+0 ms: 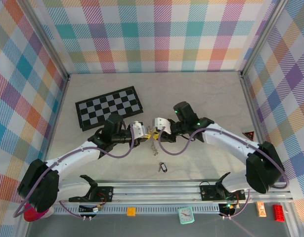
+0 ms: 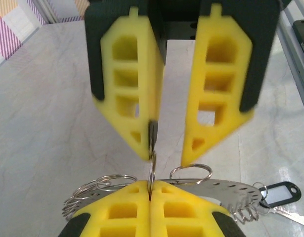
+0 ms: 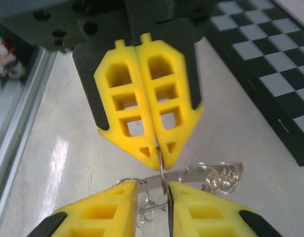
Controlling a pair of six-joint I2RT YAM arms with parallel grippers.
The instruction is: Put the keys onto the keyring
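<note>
Left gripper (image 2: 150, 190): foam fingers fully closed on a thin metal piece (image 2: 151, 168) seen edge-on; key or ring cannot be told. Right gripper (image 3: 152, 186): jaws partly parted, the same piece against one finger. The keyring (image 2: 226, 190), silvery with a wavy rim, hangs at the fingertips above the table's (image 1: 201, 94) middle. The black-headed key (image 2: 282, 192) lies toward the near edge.

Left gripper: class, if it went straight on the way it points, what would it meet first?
Probably the right gripper, open and facing it tip to tip; the thin metal loop the left gripper pinches lies between them. Depth is unclear.
</note>
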